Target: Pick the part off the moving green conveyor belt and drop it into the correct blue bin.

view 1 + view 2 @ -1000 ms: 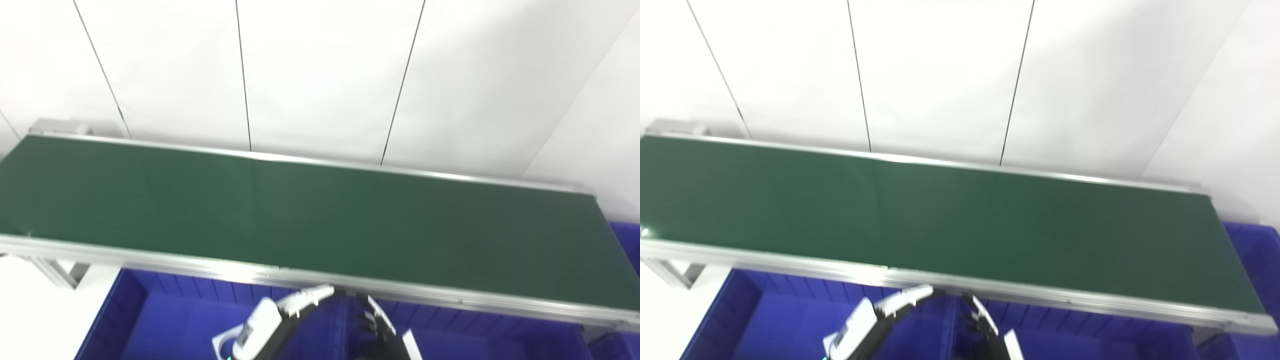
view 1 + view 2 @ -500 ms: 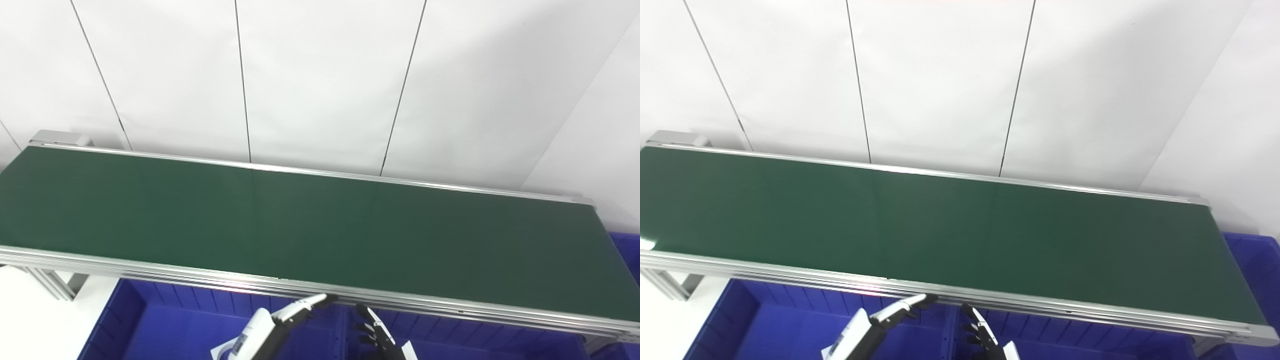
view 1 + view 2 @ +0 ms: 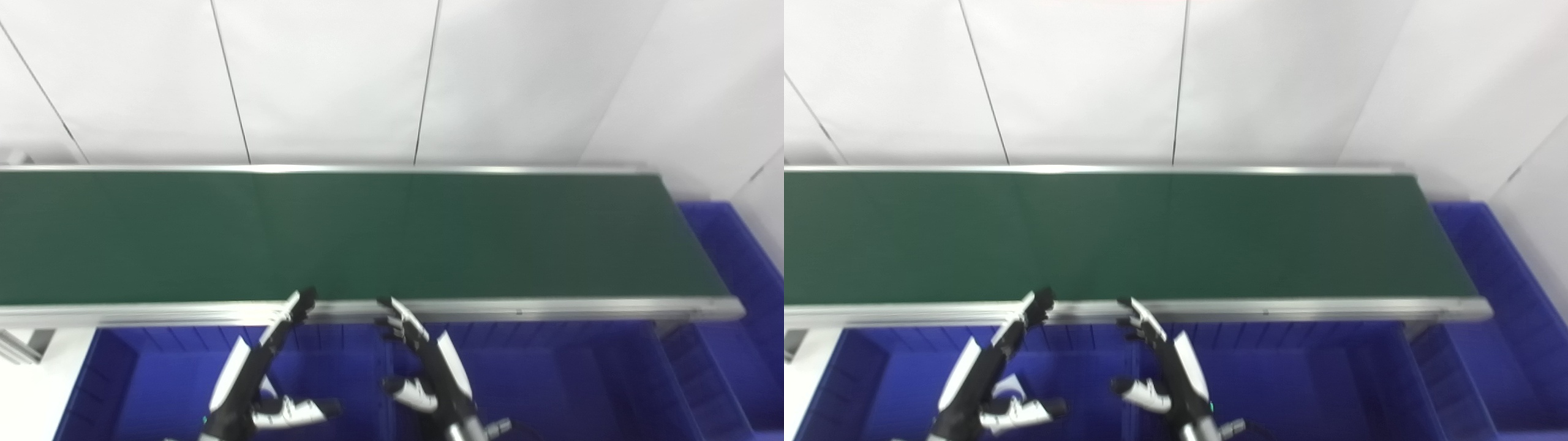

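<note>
Conveyor belt (image 3: 392,236) carries no part. Left hand (image 3: 254,376) and right hand (image 3: 429,367) empty, fingers spread, over blue bins (image 3: 551,380). Hold near rail, time the grab.

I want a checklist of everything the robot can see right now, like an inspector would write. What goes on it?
Surface: long green conveyor belt with silver metal rails; no part visible on it.
Job's things: blue plastic bins below the belt's near edge, another blue bin past its right end; contents not clear.
Clutter: nothing seen.
Hands: left hand and right hand open, holding nothing, fingertips near the near rail, over the bins.
Cables: a black cable at the right wrist.
Surroundings: white panelled wall behind the belt.
</note>
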